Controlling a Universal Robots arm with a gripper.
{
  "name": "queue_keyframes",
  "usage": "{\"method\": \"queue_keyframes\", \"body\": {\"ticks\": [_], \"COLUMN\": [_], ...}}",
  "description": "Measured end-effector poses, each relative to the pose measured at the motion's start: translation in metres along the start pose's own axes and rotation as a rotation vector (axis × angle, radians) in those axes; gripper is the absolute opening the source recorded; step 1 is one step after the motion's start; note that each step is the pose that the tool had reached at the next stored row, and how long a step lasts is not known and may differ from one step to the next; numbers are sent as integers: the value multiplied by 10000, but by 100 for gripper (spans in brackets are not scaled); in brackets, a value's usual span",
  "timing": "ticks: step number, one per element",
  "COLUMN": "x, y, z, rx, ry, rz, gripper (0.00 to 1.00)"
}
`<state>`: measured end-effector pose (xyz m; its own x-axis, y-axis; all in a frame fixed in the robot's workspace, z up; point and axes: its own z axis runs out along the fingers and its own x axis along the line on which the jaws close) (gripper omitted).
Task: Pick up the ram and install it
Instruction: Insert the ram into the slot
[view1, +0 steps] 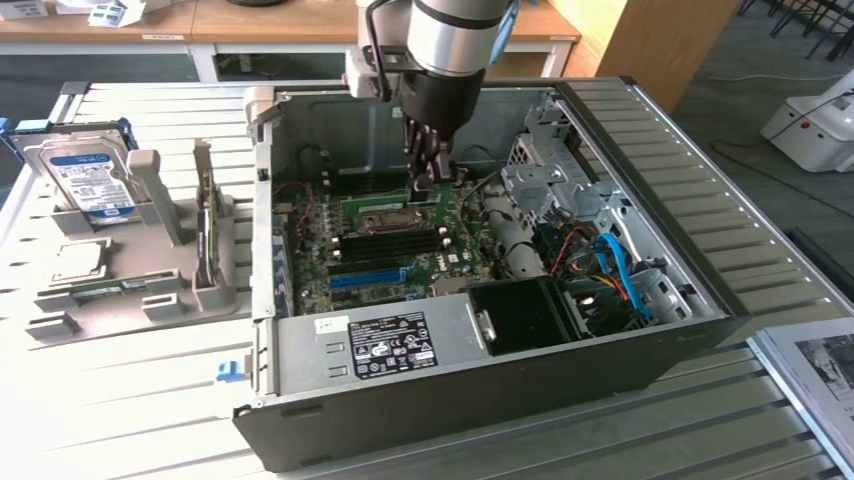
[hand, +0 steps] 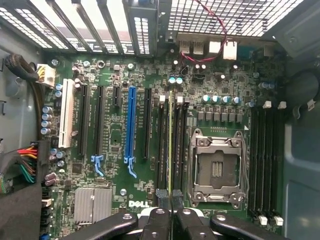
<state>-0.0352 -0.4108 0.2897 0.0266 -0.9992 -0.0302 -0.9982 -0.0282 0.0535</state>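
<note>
The ram (view1: 380, 207) is a thin green stick held level inside the open computer case (view1: 641, 260), just over the motherboard (hand: 115, 135). My gripper (view1: 437, 185) reaches down from the arm and is shut on one end of it. In the wrist view the ram (hand: 170, 145) shows edge-on as a thin yellow-green line running away from my gripper (hand: 170, 197). It lies along the black memory slots (hand: 161, 145) beside the processor socket (hand: 217, 170). I cannot tell whether it touches a slot.
A bright blue slot strip (hand: 131, 130) and black expansion slots lie beside the memory slots. More memory slots (hand: 265, 160) sit past the socket. The power supply (view1: 387, 340) and cables (view1: 607, 265) crowd the case. A grey stand (view1: 134, 290) with a hard drive (view1: 87, 175) is outside, on the exterior view's left.
</note>
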Motion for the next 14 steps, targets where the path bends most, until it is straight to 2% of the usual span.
{"method": "queue_keyframes", "body": {"ticks": [14], "x": [6], "y": [-11], "z": [197], "rx": [0], "ry": [0], "rz": [0], "gripper": [12]}}
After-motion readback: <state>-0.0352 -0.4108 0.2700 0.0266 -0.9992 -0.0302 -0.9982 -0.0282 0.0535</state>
